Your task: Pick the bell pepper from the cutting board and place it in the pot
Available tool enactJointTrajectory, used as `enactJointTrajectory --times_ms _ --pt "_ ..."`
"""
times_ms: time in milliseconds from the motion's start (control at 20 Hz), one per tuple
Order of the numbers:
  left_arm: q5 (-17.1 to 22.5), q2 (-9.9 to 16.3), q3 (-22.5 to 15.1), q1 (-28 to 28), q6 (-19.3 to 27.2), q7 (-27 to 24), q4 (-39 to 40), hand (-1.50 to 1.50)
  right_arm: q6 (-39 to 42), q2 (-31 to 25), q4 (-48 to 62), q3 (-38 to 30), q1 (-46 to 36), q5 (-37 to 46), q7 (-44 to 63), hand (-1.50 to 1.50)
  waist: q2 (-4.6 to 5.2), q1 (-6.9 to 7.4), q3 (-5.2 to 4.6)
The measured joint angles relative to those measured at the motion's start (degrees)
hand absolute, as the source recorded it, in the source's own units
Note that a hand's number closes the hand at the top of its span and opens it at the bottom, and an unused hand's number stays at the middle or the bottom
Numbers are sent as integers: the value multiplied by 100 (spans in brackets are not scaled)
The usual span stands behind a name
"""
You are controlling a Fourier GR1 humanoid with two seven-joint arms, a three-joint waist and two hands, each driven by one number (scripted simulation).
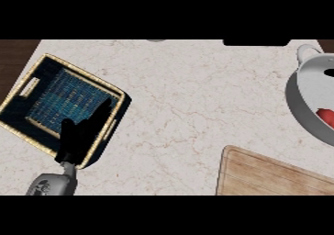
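Note:
A red bell pepper lies inside the grey pot at the right edge of the head view, partly cut off by the frame. The wooden cutting board sits at the lower right with nothing on it. My left hand rests at the lower left with straight fingers pointing up, over the near corner of a basket. My right hand shows only a black fingertip at the right edge, over the pot.
A dark woven basket with a pale rim stands at the left, tilted diagonally. The marble counter stretches between basket and pot. A dark object sits at the counter's far edge.

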Motion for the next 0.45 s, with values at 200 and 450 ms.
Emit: enactJointTrajectory --times_ms 200,450 --pt "-29 14 42 10 -6 -57 16 0 -483 -239 61 -699 72 -493 -472 -150 -2 -44 2" --pt "-13 34 93 118 -45 -68 -58 0 -505 -580 150 -1474 402 -1101 -1239 -150 -17 -73 -8"
